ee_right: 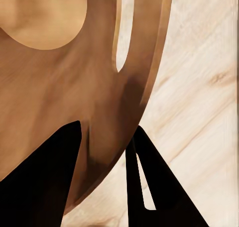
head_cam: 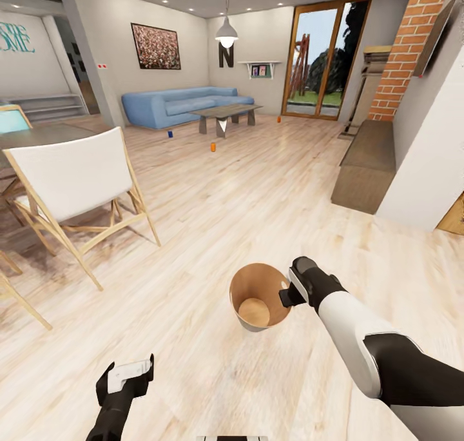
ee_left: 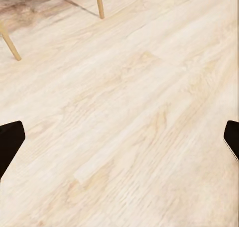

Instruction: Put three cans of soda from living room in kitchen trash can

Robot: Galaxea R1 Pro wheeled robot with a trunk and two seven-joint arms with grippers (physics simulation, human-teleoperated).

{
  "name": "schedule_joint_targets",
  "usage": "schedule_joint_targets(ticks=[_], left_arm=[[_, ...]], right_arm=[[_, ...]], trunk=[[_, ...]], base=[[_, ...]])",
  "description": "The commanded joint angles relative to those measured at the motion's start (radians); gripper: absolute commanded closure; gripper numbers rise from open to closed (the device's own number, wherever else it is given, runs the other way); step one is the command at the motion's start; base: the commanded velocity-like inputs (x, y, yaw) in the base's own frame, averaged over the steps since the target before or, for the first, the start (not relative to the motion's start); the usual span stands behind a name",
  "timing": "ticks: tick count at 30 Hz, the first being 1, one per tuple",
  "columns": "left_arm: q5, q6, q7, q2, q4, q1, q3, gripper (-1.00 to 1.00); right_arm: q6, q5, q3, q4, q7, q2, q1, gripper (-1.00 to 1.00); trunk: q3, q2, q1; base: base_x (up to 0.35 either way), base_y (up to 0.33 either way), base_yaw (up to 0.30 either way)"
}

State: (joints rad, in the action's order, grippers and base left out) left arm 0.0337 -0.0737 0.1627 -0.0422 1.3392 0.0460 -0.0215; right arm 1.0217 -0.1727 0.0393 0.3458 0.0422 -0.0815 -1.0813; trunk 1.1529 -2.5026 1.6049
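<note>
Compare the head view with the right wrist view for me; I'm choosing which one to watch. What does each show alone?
Head view alone: the sofa, low table, three cans on the floor, orange, blue and orange, the white chair and the left pincer, open.

Right wrist view alone: the fingers straddling the bin's wall up close.

Both: the brown bin, the right pincer on its rim, and the plank floor.
</note>
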Motion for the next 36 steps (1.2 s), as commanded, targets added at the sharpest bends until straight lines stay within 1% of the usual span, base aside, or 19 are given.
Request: schedule_joint_targets(ticks=[1, 4, 5, 11, 23, 27, 36], left_arm=[[0.000, 0.000, 0.000, 0.000, 0.000, 0.000, 0.000, -1.00], [0.000, 0.000, 0.000, 0.000, 0.000, 0.000, 0.000, -1.00], [0.000, 0.000, 0.000, 0.000, 0.000, 0.000, 0.000, -1.00], [0.000, 0.001, 0.000, -0.001, 0.000, 0.000, 0.000, -1.00], [0.000, 0.000, 0.001, -0.001, -0.004, -0.001, 0.001, -1.00], [0.000, -0.005, 0.003, -0.001, -0.005, 0.000, 0.004, -1.00], [0.000, -0.006, 0.003, -0.001, -0.005, 0.000, 0.004, -1.00]], right_arm=[[0.000, 0.015, -0.002, 0.000, 0.002, 0.000, 0.000, 1.00], [-0.001, 0.015, -0.002, -0.001, 0.001, 0.000, 0.010, 1.00], [-0.001, 0.015, -0.002, 0.000, 0.001, 0.000, 0.022, 1.00], [-0.003, 0.015, -0.002, 0.001, 0.001, 0.000, 0.033, 1.00], [-0.003, 0.015, -0.002, 0.000, 0.000, 0.005, 0.037, 1.00], [-0.039, 0.015, -0.002, 0.000, 0.003, 0.013, 0.051, 1.00], [-0.054, 0.015, -0.002, -0.002, 0.004, 0.017, 0.056, 1.00]], trunk=[[-0.006, 0.000, 0.000], [-0.022, 0.001, -0.002], [-0.027, 0.001, -0.002], [-0.060, 0.003, -0.005], [-0.116, 0.087, -0.051], [-0.123, 0.087, -0.051], [-0.136, 0.087, -0.051]], base=[[0.000, 0.000, 0.000], [0.000, 0.000, 0.000], [0.000, 0.000, 0.000], [0.000, 0.000, 0.000], [0.000, 0.000, 0.000], [0.000, 0.000, 0.000], [0.000, 0.000, 0.000]])
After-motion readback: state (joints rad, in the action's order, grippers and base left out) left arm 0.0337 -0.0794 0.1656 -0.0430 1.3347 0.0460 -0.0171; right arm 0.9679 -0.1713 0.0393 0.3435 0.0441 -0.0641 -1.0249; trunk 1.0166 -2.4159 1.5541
